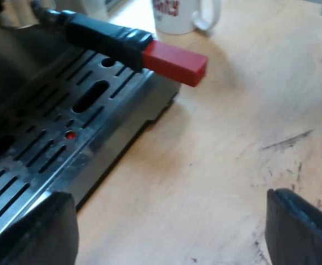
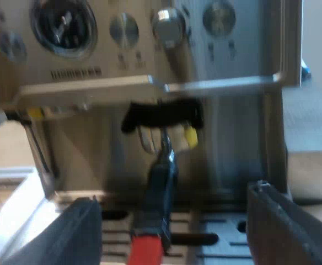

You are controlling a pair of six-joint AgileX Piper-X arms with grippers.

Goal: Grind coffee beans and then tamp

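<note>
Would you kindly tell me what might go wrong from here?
The mug stands near the handle's red end; swinging the handle out may knock it. The open right hand is lined up on the handle, low over the drip tray, so advancing could scrape it.

the left pincer [image 1: 169,229] and right pincer [image 2: 177,229] have blocky matte-black fingers [image 1: 300,227].

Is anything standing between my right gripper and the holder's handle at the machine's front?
Nothing visible does. The open right gripper faces the handle, whose red end points toward it over the drip tray.
</note>
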